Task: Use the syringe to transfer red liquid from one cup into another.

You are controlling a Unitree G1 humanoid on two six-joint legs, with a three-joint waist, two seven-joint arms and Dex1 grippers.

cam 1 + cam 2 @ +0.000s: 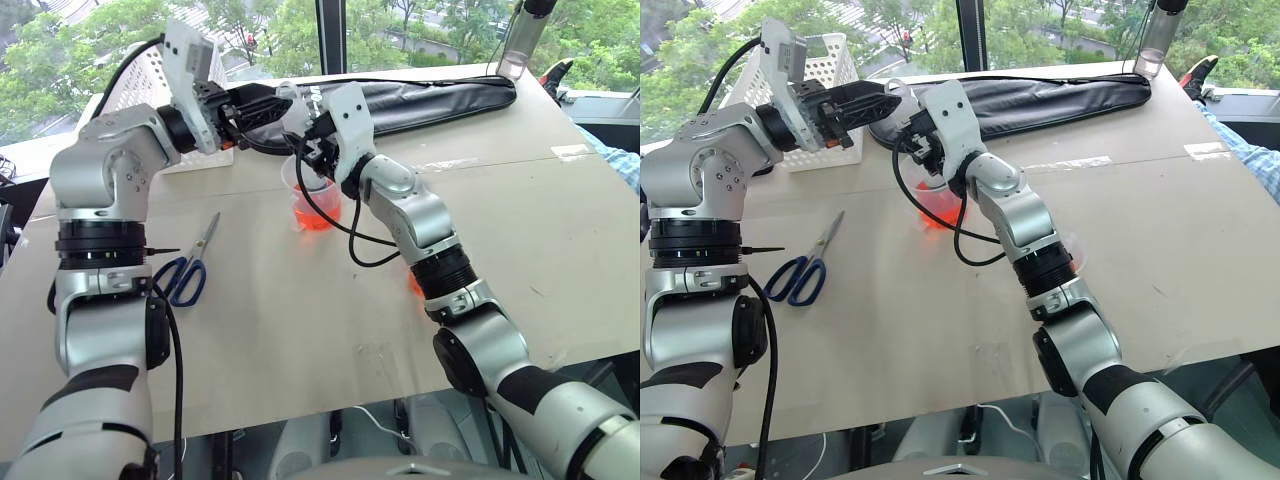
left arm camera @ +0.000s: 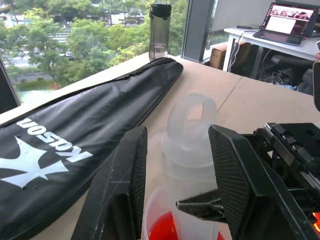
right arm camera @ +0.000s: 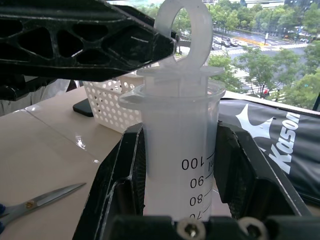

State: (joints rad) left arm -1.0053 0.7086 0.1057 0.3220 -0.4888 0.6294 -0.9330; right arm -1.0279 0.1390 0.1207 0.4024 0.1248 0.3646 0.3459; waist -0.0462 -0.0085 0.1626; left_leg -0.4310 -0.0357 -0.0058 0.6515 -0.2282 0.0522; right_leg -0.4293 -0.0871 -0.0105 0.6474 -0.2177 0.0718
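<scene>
Syringe (image 3: 176, 150) clamped upright between right fingers (image 3: 240, 165) over cup (image 1: 312, 205); left fingers (image 2: 227, 170) parted, flanking plunger ring (image 2: 191, 120): close squarely before pulling.

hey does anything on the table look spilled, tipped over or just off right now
Nothing stands out. The syringe stands upright between the right gripper's fingers, over the cup of red liquid. No puddle shows on the table. Scissors lie flat nearby.

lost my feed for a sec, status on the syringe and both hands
Right hand shut on syringe, upright over cup of red liquid. Left hand astride plunger ring, not clamped. Nothing in the way.
</scene>
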